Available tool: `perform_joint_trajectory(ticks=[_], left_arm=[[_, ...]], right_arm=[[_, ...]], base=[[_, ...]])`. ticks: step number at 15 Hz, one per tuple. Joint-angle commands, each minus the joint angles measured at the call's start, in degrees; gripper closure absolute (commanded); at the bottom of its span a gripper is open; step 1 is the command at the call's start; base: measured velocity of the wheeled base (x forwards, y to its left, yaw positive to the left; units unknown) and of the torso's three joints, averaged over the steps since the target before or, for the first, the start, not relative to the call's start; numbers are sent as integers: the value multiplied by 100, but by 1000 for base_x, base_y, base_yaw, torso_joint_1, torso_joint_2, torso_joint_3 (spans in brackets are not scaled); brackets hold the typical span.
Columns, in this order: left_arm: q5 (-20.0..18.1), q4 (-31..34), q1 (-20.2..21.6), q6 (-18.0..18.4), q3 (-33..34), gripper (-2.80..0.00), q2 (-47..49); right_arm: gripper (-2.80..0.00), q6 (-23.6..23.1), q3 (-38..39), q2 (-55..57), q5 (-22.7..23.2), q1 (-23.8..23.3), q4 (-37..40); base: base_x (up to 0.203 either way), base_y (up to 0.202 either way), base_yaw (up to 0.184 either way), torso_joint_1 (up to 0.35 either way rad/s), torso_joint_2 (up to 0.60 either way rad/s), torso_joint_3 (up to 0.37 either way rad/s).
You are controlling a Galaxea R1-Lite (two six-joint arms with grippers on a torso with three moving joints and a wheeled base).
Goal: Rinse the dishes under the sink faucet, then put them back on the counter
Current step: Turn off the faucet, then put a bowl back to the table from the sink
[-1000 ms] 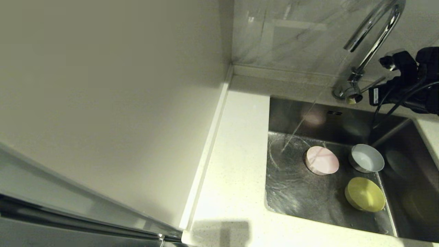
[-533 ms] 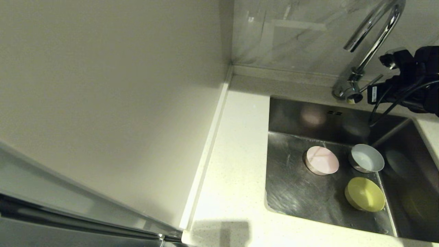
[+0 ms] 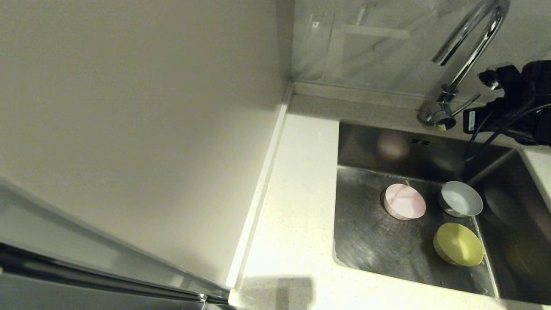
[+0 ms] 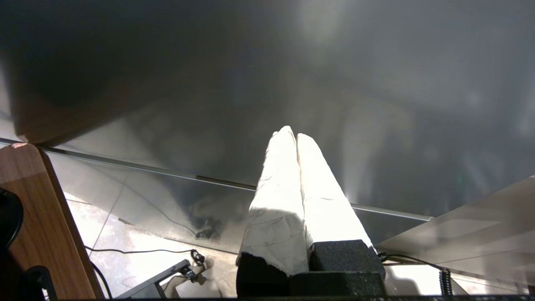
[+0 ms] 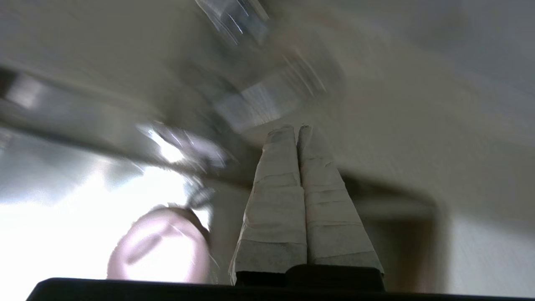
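Note:
Three bowls stand in the sink (image 3: 370, 249): pale pink (image 3: 404, 201), white-grey (image 3: 460, 199) and yellow-green (image 3: 458, 244). No water runs from the chrome faucet (image 3: 471, 43); its thin lever (image 3: 470, 103) points toward my right arm (image 3: 512, 107), which hovers just right of the faucet base, behind the sink. My right gripper (image 5: 297, 127) is shut and holds nothing; the right wrist view is blurred, with the pink bowl (image 5: 161, 246) below it. My left gripper (image 4: 291, 133) is shut and empty, parked low in front of a dark glossy panel, out of the head view.
The white speckled counter (image 3: 292, 206) runs along the sink's left side and front, bounded by a raised edge strip (image 3: 258, 193) and a plain wall panel (image 3: 129, 129). The sink floor is wet. A marble backsplash (image 3: 366, 43) stands behind the faucet.
The water stream that fell into the sink one second ago has stopped. My right arm has drawn back slightly to the right of the lever. The bowls have not moved.

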Motion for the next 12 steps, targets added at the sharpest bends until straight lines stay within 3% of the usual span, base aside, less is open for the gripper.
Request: perform_joint_trajectory(ticks=[1, 5, 10, 12], left_arm=[[0, -2, 1, -2, 18, 0, 0], [0, -2, 1, -2, 18, 0, 0], [0, -2, 1, -2, 18, 0, 0], [0, -2, 1, -2, 18, 0, 0]], right_arm=[[0, -31, 471, -256, -105, -232, 24], [0, -86, 1388, -753, -119, -670, 372], [0, -562, 2533, -1029, -159, -914, 813], [0, -613, 2678, -1109, -248, -915, 1504]], base=[[0, 0, 0, 0, 0, 0], [0, 0, 0, 0, 0, 0], [0, 0, 0, 0, 0, 0], [0, 0, 0, 0, 0, 0]])
